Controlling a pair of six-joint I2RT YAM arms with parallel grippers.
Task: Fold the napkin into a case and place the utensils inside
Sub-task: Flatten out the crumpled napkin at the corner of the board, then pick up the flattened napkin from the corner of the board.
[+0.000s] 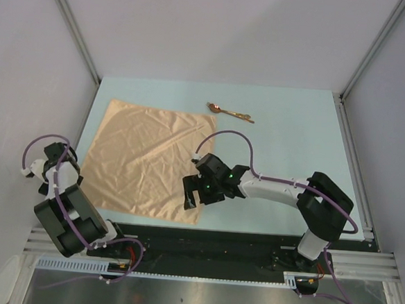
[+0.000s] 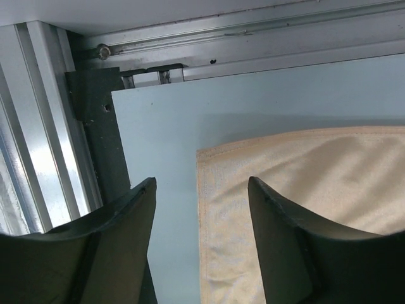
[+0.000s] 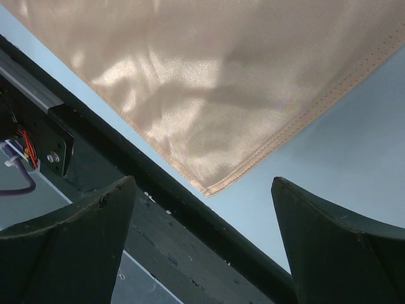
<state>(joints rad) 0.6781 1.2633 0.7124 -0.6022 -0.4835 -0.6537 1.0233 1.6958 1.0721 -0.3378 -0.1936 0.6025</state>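
The peach-orange napkin [image 1: 153, 159] lies spread flat on the pale blue table [image 1: 294, 137]. The copper-gold utensils [image 1: 230, 112] lie together beyond its far right corner, apart from the cloth. My left gripper [image 2: 202, 180] is open above the napkin's near left corner [image 2: 209, 164], its jaws either side of the near hem and holding nothing. In the top view the left gripper [image 1: 67, 177] sits at the table's left edge. My right gripper [image 1: 191, 196] is open just above the napkin's near right corner [image 3: 212, 185], also empty.
A dark metal rail [image 3: 190, 234] runs along the table's near edge right behind the napkin's near hem. Aluminium frame bars [image 2: 38, 126] border the table's left side. White walls enclose the far and side edges.
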